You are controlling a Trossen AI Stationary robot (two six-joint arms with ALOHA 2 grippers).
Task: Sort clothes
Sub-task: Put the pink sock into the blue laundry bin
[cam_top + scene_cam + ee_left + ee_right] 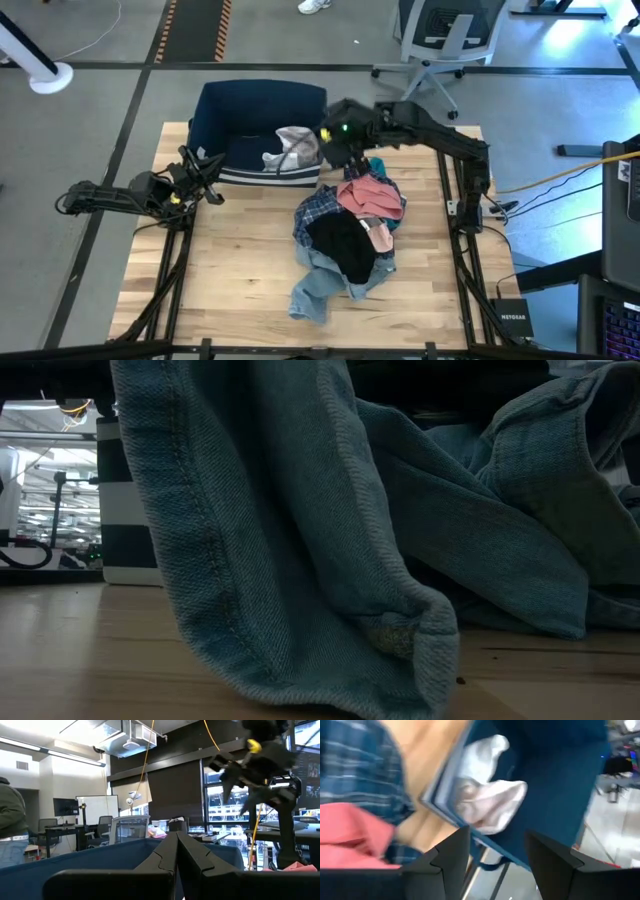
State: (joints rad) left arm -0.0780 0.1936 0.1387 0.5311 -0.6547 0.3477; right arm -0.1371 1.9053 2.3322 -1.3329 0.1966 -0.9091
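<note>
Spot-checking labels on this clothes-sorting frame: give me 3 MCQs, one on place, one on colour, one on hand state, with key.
1. Where is the white shirt?
A. In the navy bin
B. Under the jeans
C. In the left hand

2. What colour is the garment on the pile's top edge nearest the bin?
A. Yellow
B. Pink
C. Green

3. How is the right hand set?
A. Shut on the jeans
B. Shut on nothing
C. Open, holding nothing

Key:
1 A: the high view shows the shirt lying inside the bin, draped at its wall.
2 B: the pink top sits at the pile's bin-side end, above the black piece.
3 C: the right wrist view shows a clear gap between its fingers, with nothing between them.
</note>
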